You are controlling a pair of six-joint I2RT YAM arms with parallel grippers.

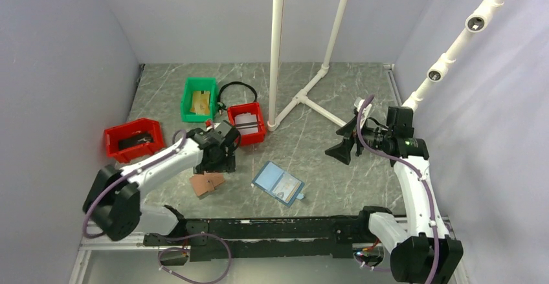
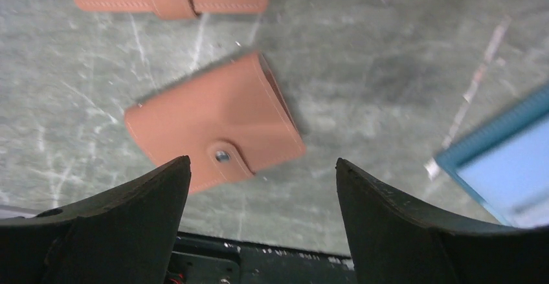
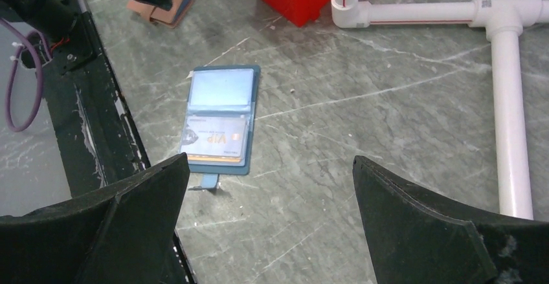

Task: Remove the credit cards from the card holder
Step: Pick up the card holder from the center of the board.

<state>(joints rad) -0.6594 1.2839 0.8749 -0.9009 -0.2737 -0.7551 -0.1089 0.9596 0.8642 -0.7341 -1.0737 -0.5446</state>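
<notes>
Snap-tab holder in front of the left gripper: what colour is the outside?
The snap-tab holder is plain reddish-brown, leather-look. It shows best in the left wrist view.

A grey marbled tabletop [image 1: 336, 96] carries a green plastic bin [image 1: 199, 81] at the back. A small red plastic bin [image 1: 246, 107] sits just right of it, and a larger red plastic bin [image 1: 133, 125] sits well to the left. A black cable loop [image 1: 237, 84] lies behind the small red bin. A white plastic pipe frame [image 1: 278, 51] stands at centre. An all-blue bifold holder [image 1: 277, 182] lies open nearer the front.
</notes>
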